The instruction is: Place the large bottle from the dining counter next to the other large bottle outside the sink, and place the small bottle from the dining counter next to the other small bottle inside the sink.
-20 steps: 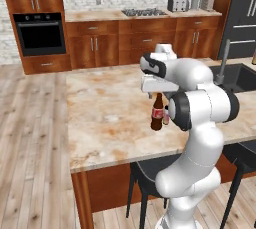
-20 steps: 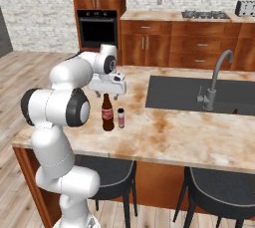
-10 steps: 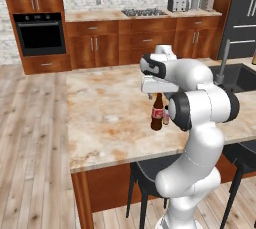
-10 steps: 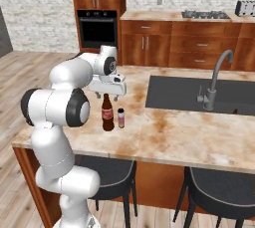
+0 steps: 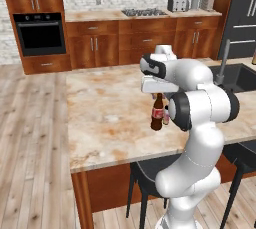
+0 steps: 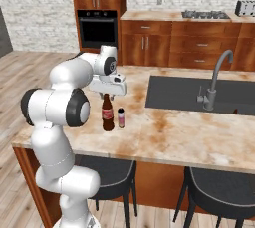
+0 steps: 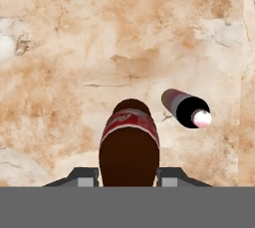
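On the dining counter point(image 5: 100, 118) stands the large bottle point(image 5: 157, 116), dark brown with a red label, upright near the front edge. The hand hangs straight over it, and my gripper point(image 6: 105, 95) is shut on its neck. In the hand view the large bottle point(image 7: 129, 145) sits between the two fingertips point(image 7: 82, 174). The small bottle point(image 6: 120, 118), pale pink with a dark cap, stands upright just beside the large bottle point(image 6: 107, 115) on its sink side, apart from it. It also shows as the small bottle point(image 7: 185, 107) in the hand view.
The dark sink point(image 6: 174, 92) with its curved faucet point(image 6: 214, 80) lies in the counter point(image 6: 174, 135) to the right of the bottles. Black stools point(image 6: 219, 187) stand under the front edge. Wooden cabinets and an oven line the far wall.
The fingers have closed on the large bottle's neck. The arm and both bottles stay where they were.
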